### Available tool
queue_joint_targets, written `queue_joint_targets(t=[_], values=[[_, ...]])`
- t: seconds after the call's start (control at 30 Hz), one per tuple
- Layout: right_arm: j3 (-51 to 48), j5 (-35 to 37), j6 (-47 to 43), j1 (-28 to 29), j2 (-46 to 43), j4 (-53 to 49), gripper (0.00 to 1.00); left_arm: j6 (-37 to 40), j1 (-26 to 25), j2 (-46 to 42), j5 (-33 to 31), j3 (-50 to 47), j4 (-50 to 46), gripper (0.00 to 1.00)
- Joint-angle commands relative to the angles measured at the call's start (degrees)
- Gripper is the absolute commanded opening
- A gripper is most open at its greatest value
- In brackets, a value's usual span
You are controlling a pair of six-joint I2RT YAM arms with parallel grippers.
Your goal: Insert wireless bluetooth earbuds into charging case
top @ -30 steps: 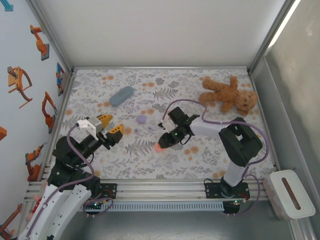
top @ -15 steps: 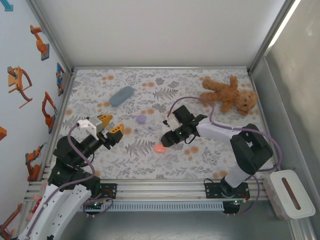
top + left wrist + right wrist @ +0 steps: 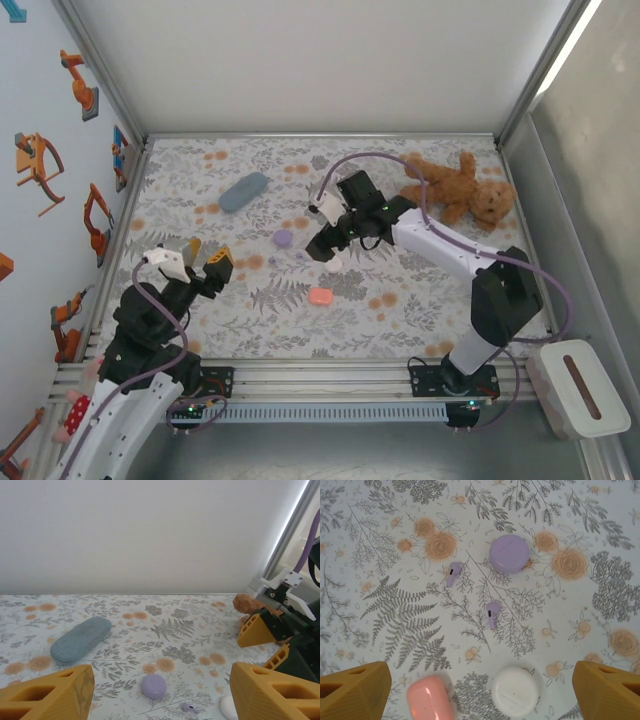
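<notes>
no readable text, no labels, no brand marks, no numbers anywhere

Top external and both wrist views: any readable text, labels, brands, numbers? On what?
None readable.
Round lilac plastic case, round white case, salmon-pink case, grey-blue oblong case: no lettering visible.
Orange robot-arm wall stickers: pictures, no words.
White slotted box: no label visible.

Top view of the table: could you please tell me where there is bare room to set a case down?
Bare: the far strip between the blue-grey case and the teddy bear, and the near strip between the pink case and the rail. Crowded: mid-table, around the lilac case and earbuds.
</notes>
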Motion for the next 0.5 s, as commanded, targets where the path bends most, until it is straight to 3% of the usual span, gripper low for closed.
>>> queue_joint_targets(t=[0.0, 0.3, 0.47], values=[[3.41, 1.44, -12.39, -0.15, 3.76, -0.33, 0.94, -2.21, -0.07, -1.86, -4.95, -0.62, -3.42, 0.73], [14.67, 0.68, -34.64, -0.13, 14.64, -4.50, 0.97, -1.46, -0.11, -3.60, -6.81, -0.84, -5.70, 0.75], [25.49, 0.01, -40.31, -0.15, 22.95, -11.46, 0.98, -1.12, -0.08, -3.28, -6.14, -0.84, -5.57, 0.75]])
